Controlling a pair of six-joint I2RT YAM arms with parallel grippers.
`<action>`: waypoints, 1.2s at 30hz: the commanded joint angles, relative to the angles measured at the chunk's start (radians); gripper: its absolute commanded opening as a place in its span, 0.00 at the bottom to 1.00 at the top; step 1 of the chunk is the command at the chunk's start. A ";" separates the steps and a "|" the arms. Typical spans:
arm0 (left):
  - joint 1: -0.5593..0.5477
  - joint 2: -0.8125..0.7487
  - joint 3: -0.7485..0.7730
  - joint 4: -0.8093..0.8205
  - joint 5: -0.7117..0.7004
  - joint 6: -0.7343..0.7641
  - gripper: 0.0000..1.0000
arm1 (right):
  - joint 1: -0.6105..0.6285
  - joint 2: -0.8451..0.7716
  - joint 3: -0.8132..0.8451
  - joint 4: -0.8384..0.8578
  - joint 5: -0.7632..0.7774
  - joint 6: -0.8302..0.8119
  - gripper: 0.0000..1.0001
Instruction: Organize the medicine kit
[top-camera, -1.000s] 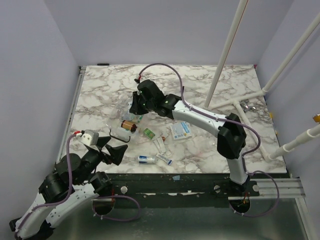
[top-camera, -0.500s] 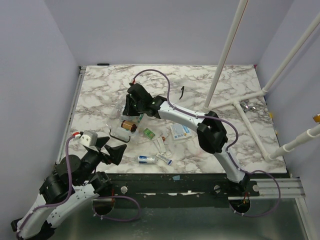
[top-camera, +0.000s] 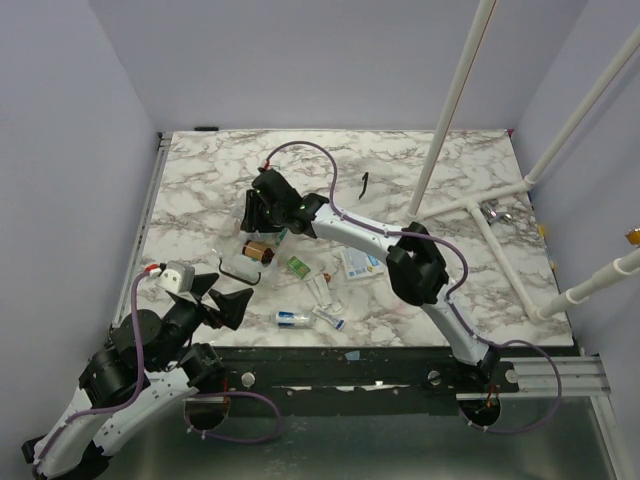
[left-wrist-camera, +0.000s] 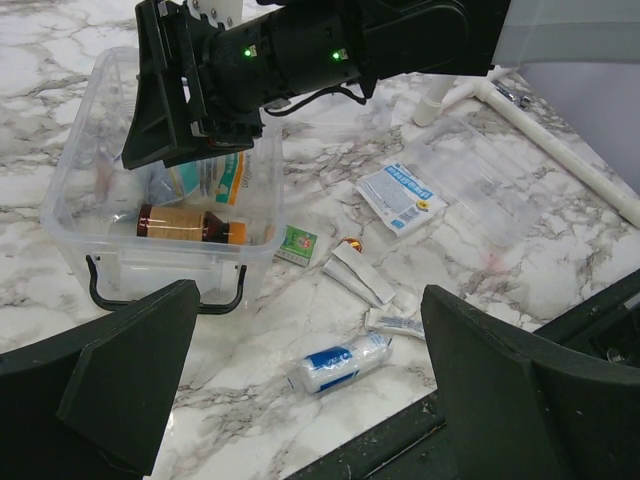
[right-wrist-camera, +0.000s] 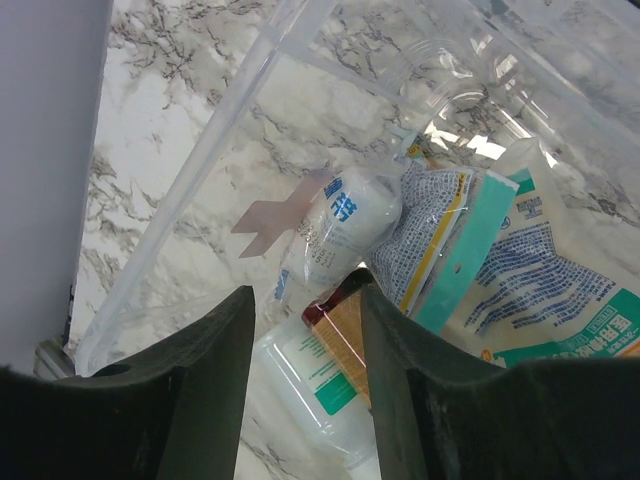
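Marble table (top-camera: 200, 170), purple walls round it, and the work sits left of its middle. Over there the right gripper (right-wrist-camera: 305, 300) hangs low inside the clear bin (left-wrist-camera: 70, 190), its 2 fingers (right-wrist-camera: 200, 400) a modest way apart with nothing clamped between them.

Right under it lie a bottle (right-wrist-camera: 345, 335), a gauze roll (right-wrist-camera: 340, 225), a plaster (right-wrist-camera: 275, 215) and packets (right-wrist-camera: 540, 270), all inside the bin.

Outside the bin, a green packet (left-wrist-camera: 296, 243) lies just beside its front corner. A sachet (left-wrist-camera: 362, 275), a tube (left-wrist-camera: 398, 322) and a blue roll (left-wrist-camera: 338, 362) follow toward the near edge, and a flat pack (left-wrist-camera: 402, 190) lies farther right.

The left gripper (left-wrist-camera: 310, 330) waits near the table's near edge, spread wide and empty.

The step looks like a drop-off in the bin with 5 items left to fetch. To do it well:
- Raise the right gripper straight up until its fingers clear the rim, so the light bin is not dragged or tipped.
- Only then swing toward the green packet, the nearest item.
- Flat packs may need a pinch at 1 edge, since a straight push down could slide them.
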 joint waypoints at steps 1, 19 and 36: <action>-0.003 -0.064 -0.009 0.009 -0.022 0.006 0.96 | 0.006 -0.070 -0.007 0.017 0.047 -0.031 0.51; -0.003 0.115 -0.003 0.071 0.047 0.012 0.96 | 0.006 -0.565 -0.404 -0.010 0.265 -0.285 0.59; -0.003 0.544 0.032 0.193 0.287 -0.047 0.96 | 0.006 -0.939 -0.948 -0.082 0.270 -0.290 0.60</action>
